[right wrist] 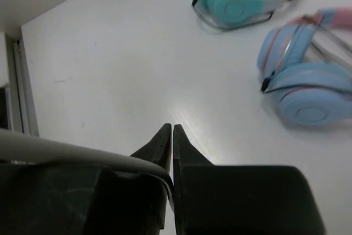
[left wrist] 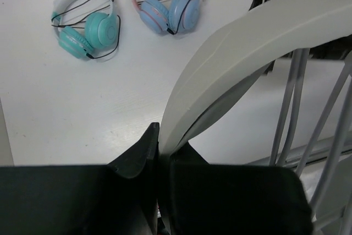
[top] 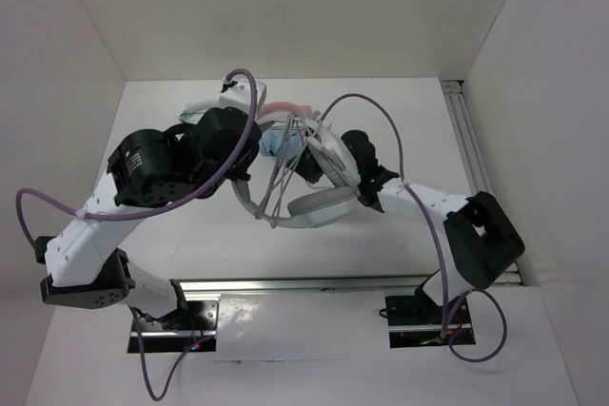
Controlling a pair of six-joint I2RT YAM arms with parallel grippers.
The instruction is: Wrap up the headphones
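Black left gripper (left wrist: pixel 160 146) is clamped on the wide band (left wrist: pixel 247 42) of the headphones (top: pixel 319 199), with the jaws closed down to the band's thickness, gripping its edge. In the left wrist view, past the fingers on the white table (left wrist: pixel 110 108), the teal pair (left wrist: pixel 88 28) is at far left and the blue pair (left wrist: pixel 168 12) is just beside it on the right. Both are well apart from the big set. From the top, the headphones sit mid-table between the two arms, with the band arcing toward the left arm and one pale ear cup (top: pixel 319 204) on the near side. Can't tell if that cup touches the table. The grey cable (top: pixel 282 170) runs in several taut straight strands across the band's open span, and the same strands show at the right of the left wrist view. Right gripper (right wrist: pixel 172 136) sits just right of the band. Its fingers are almost fully closed, tips near touching. A single run of cable comes in from the left and drops into the slit between them. It looks pinched, as far as I can see.
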